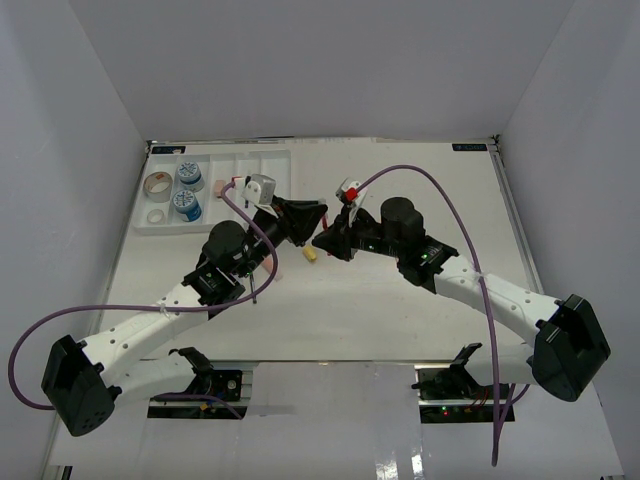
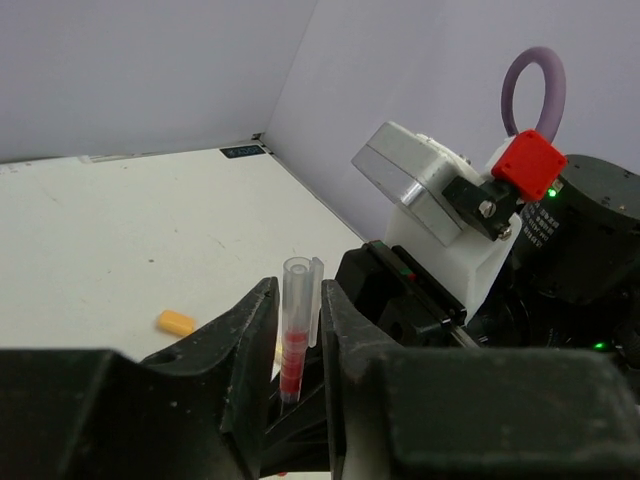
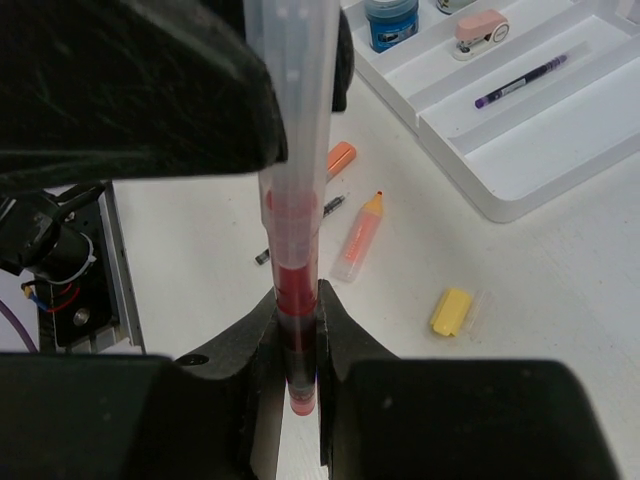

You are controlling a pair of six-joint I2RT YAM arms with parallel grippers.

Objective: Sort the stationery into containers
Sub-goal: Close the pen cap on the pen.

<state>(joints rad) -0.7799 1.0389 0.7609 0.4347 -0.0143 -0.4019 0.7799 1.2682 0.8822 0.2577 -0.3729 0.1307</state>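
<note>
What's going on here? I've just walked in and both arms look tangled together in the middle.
The two arms meet over the middle of the table, sharing one clear-barrelled red pen. The left gripper is opening around one end and the right gripper is closed on the other. The white compartmented plastic tray already holds some items, while an orange marker and a yellow eraser lie loose on the table.

The red pen [image 3: 296, 200] has a clear, glossy plastic barrel over a red core. The left gripper [image 2: 298, 305] and right gripper [image 3: 298, 335] are matt black plastic, faintly scuffed. The tray [image 3: 520, 195] is smooth white plastic with a soft sheen. The table [image 2: 120, 230] looks matt white and lightly speckled. The camera housing [image 2: 405, 180] looks like brushed grey metal, and the orange marker [image 3: 358, 235] is translucent plastic
</note>
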